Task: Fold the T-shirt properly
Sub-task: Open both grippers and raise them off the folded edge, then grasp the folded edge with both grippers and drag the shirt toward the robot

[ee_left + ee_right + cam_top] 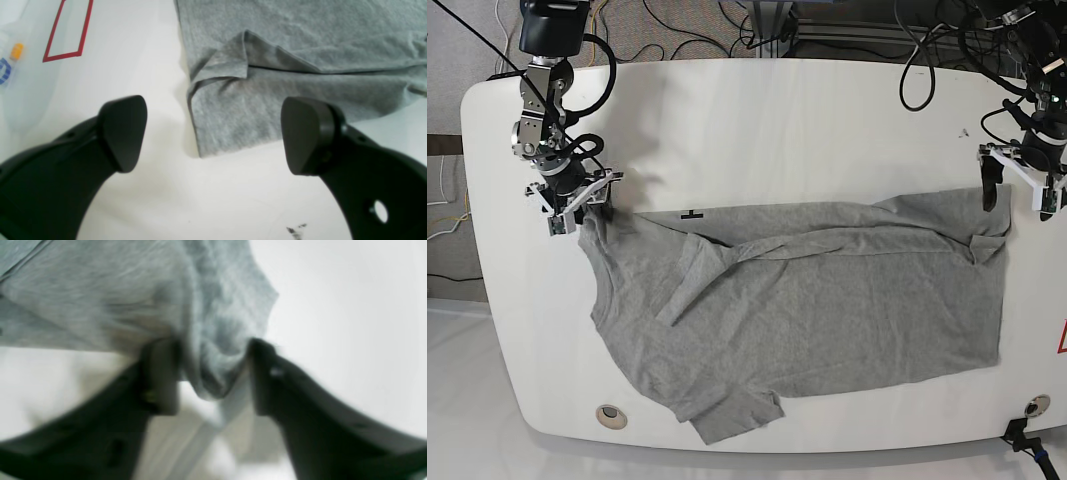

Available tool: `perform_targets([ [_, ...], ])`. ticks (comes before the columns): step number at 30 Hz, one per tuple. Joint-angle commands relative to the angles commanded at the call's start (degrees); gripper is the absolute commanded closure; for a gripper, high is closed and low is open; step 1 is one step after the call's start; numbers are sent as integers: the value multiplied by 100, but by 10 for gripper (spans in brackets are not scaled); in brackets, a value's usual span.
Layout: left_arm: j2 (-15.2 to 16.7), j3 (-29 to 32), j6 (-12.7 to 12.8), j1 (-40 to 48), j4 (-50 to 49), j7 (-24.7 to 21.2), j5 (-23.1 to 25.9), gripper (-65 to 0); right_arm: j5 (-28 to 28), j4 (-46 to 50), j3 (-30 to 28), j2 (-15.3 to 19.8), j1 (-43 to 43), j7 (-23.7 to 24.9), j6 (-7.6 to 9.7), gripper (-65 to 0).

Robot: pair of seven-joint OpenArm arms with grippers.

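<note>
grey t-shirt point(807, 320) lies spread across the white bench point(757, 110), mostly flat, wrinkled, one sleeve sticking out at the near edge in the base view. a band of cloth is folded over along the far side, running across the chest area.

right tool point(213, 373) grips a bunched corner of the t-shirt point(133, 300) between its dark fingers point(160, 373); cloth is pinched and hangs in a small fold between them. view is blurred. in the base view this tool point(577, 205) sits at the shirt's far corner on that view's left side, cloth pulled up to it.

left tool point(213, 133) is open, fingers point(123, 130) wide apart, holding nothing, above bare bench point(150, 200) just off the shirt's corner point(230, 113). that corner has a small flap folded back with a dark seam line showing. in the base view the left tool point(1017, 190) is by the shirt's far corner on that view's right.

red outline point(66, 30) marked on the bench, off to the side. small black smudge point(295, 231) near the tool. black cables point(927, 40) run behind the bench.
</note>
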Motion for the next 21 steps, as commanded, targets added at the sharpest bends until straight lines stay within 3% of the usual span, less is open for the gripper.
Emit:
perform_targets([
  [2, 9, 0, 0, 0, -18, 0, 0, -604, 0, 0, 0, 0, 0, 0, 0, -55],
  [4, 9, 0, 0, 0, -53, 9, 0, -604, 0, 0, 0, 0, 0, 0, 0, 0],
  [21, 9, 0, 0, -422, -1776, 9, 0, -604, 0, -9, 0, -9, -35, 0, 0, 0],
])
